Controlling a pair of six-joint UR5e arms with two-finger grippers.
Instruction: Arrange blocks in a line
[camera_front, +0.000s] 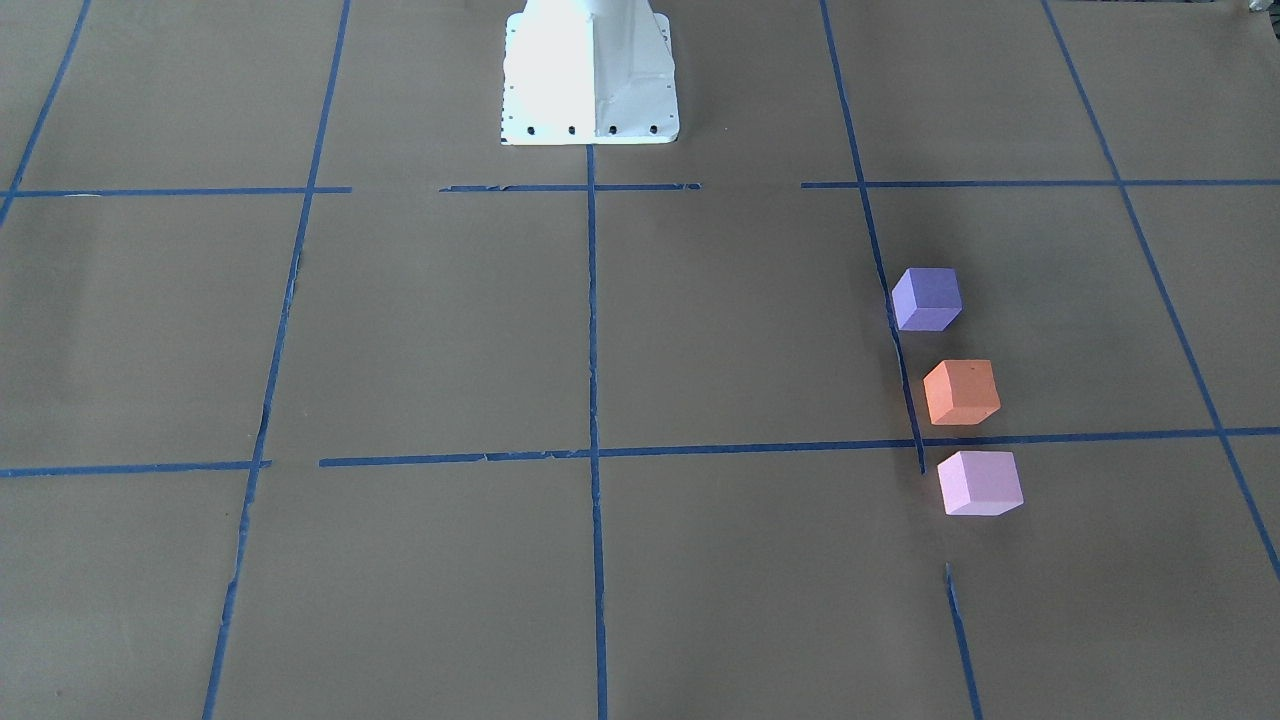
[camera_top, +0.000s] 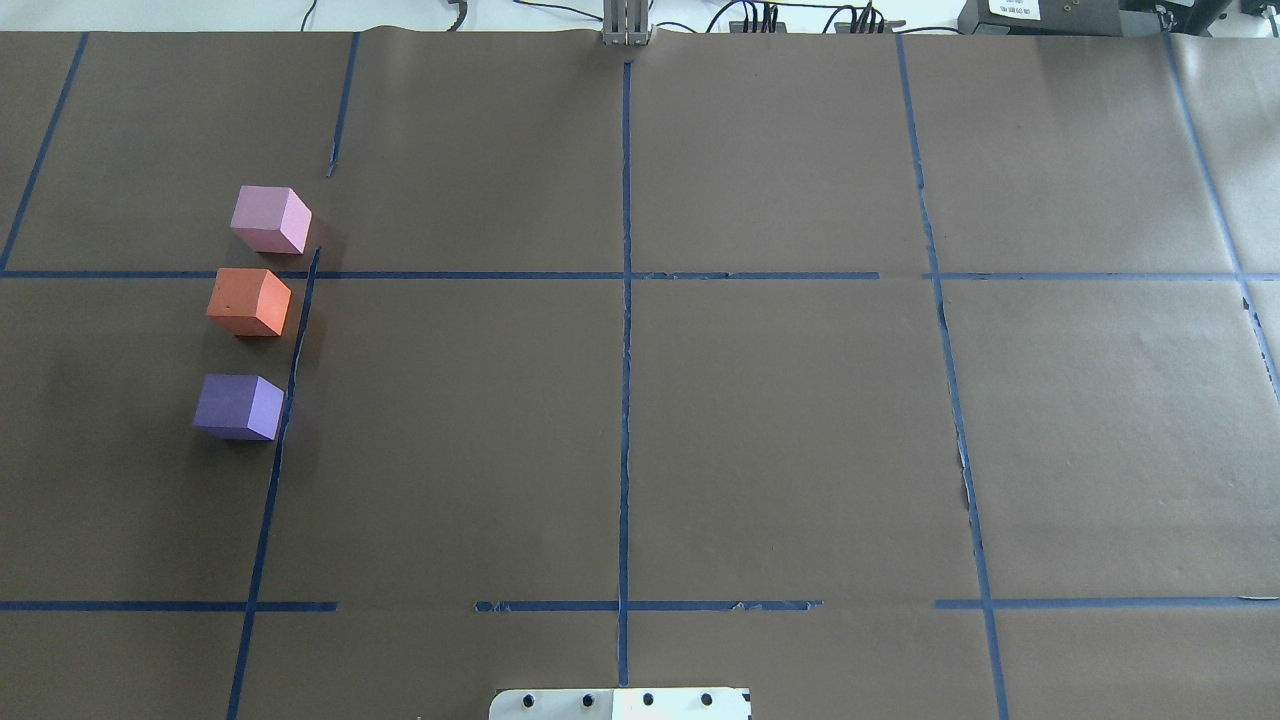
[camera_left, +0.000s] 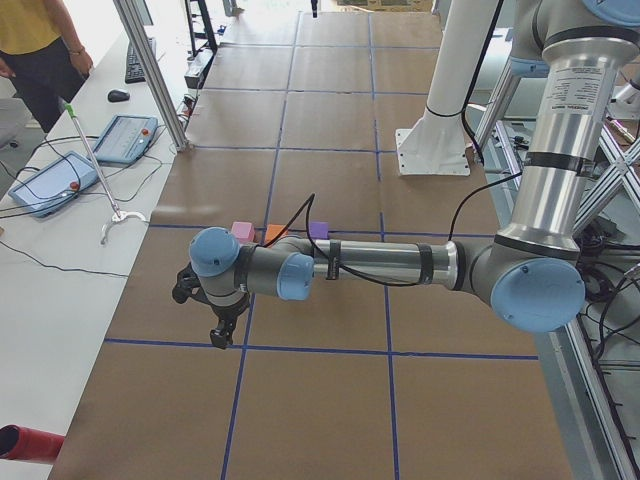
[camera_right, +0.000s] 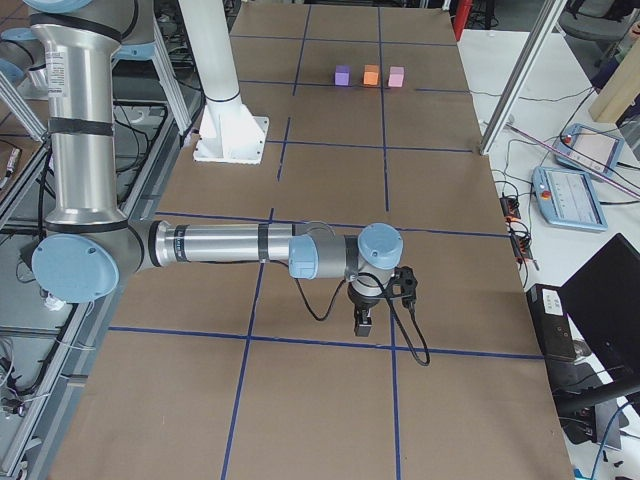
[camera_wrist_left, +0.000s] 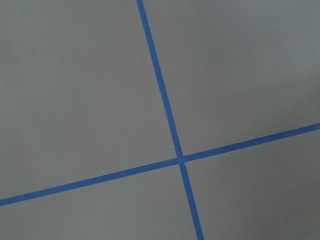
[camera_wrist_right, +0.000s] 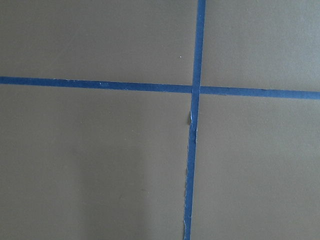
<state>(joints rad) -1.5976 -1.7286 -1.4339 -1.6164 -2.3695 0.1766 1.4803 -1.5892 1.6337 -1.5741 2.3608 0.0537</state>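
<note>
Three cubes stand in a row on the brown paper: violet-purple block (camera_front: 927, 298), orange block (camera_front: 961, 392), pale pink block (camera_front: 979, 483). Overhead they sit at the left: pink (camera_top: 270, 219), orange (camera_top: 249, 301), purple (camera_top: 239, 406), with small gaps between them. My left gripper (camera_left: 215, 325) hangs over the table well short of the blocks, seen only in the exterior left view. My right gripper (camera_right: 365, 322) hangs at the far end from the blocks (camera_right: 371, 74), seen in the exterior right view and at the very top edge of the exterior left view. I cannot tell whether either is open or shut. Both wrist views show only paper and tape.
Blue tape grid lines (camera_top: 625, 330) cross the paper. The white robot base (camera_front: 590, 75) stands at the table's middle edge. A side table with teach pendants (camera_left: 125, 138) and a person (camera_left: 35, 45) is beyond the far edge. Aluminium posts (camera_right: 515, 75) stand there too.
</note>
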